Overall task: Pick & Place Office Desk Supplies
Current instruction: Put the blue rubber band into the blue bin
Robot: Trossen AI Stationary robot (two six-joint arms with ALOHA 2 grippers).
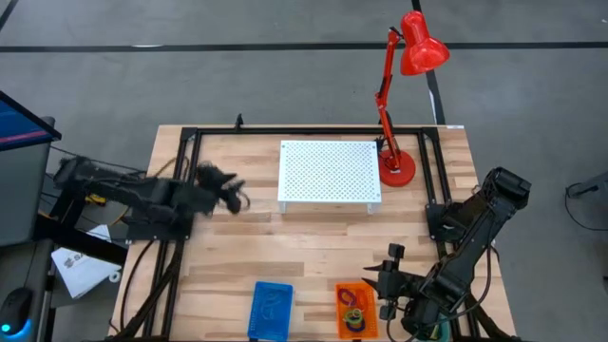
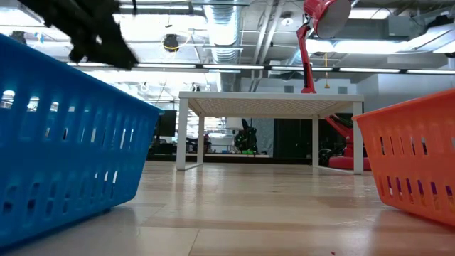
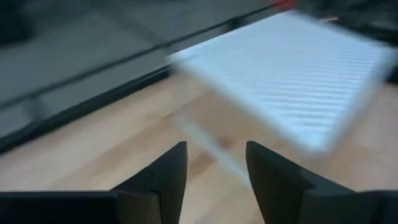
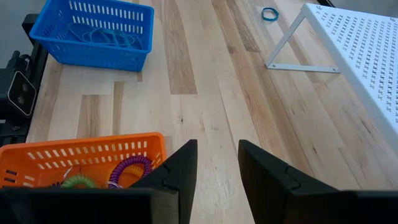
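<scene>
A small blue oval loop (image 4: 269,14) lies flat on the wooden table beside a leg of the white perforated stand (image 1: 328,174). More blue loops (image 4: 112,38) lie in the blue basket (image 1: 271,310). Purple and green loops (image 4: 127,168) lie in the orange basket (image 1: 354,309). My left gripper (image 1: 233,193) is open and hangs above the table, just left of the stand; its fingers (image 3: 165,174) hold nothing. My right gripper (image 1: 390,275) is open and empty beside the orange basket, near the table's near right corner. No crayon boxes are in view.
A tall red desk lamp (image 1: 408,57) stands on its base (image 1: 397,169) at the stand's far right corner. Black frame rails (image 1: 185,190) run along the table's left, right and far sides. Bare wood (image 1: 313,242) lies between the stand and the two baskets.
</scene>
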